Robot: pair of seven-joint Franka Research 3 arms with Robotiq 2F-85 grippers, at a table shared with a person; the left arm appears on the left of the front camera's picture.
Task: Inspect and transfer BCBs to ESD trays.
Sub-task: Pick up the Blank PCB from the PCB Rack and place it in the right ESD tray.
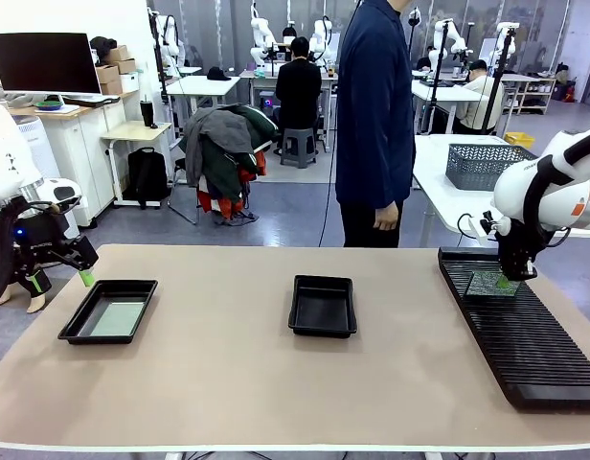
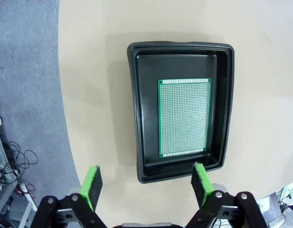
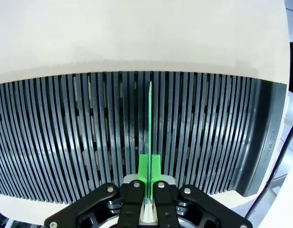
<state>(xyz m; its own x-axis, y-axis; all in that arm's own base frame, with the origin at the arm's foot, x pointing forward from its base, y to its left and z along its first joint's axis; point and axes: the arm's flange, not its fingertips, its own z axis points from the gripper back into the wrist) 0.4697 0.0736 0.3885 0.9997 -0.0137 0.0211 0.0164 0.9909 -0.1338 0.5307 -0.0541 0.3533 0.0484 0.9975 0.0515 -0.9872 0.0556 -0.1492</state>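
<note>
Evidently the pick-up step is in hand: the right gripper (image 3: 150, 161) has its jaws pinched tight on the upper edge of a BCB (image 3: 150, 118) standing edge-on in a slot of the black ribbed rack (image 3: 65, 133). The next move calls for a straight lift clear of the slot walls, then a carry to the empty ESD tray (image 1: 323, 281) in the middle of the bench (image 1: 228, 383). The left gripper (image 2: 146, 173) hangs with jaws wide above the other ESD tray (image 2: 135, 118), where a second BCB (image 2: 184, 116) lies flat.

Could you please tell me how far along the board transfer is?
Done: one BCB lies flat in the left tray. In hand: the right gripper is shut on a second BCB standing in the slotted rack. Left: the middle tray holds no board yet.
</note>
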